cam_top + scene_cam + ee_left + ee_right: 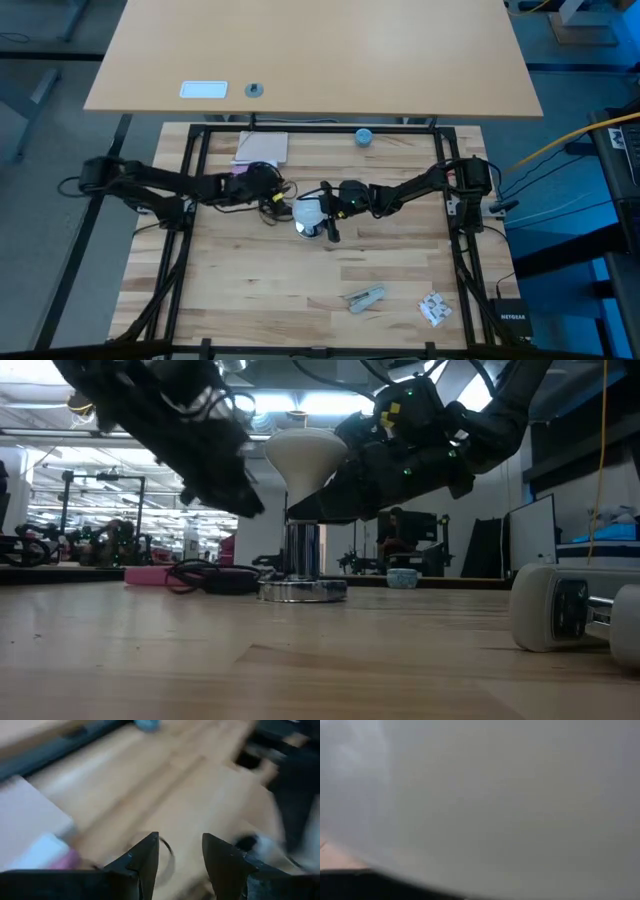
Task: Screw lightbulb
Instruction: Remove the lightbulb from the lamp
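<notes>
The white lightbulb [305, 455] stands dome up on a chrome socket post [300, 550], which rises from a round silver disc [302, 591] at the table's middle. In the high view the lightbulb [309, 211] shows from above. My right gripper [327, 208] reaches it from the table's right, and the bulb's white surface [485, 800] fills the right wrist view. My left gripper [180, 855] is open and empty, just left of the bulb [287, 190], above a black cord [272, 206]. My right gripper meets the lightbulb low on its taper, at the narrow neck [304, 502] just above the socket post. Its fingers [335, 503] come roughly level from the table's right. The bulb stands upright on the post. The far side of the hold is hidden by the bulb.
A pink and white pad [262, 148] and a small blue cup [363, 137] lie toward the far edge. A silver tool [366, 297] and a white packet [433, 308] lie near the front right. The cord [200, 576] coils left of the disc.
</notes>
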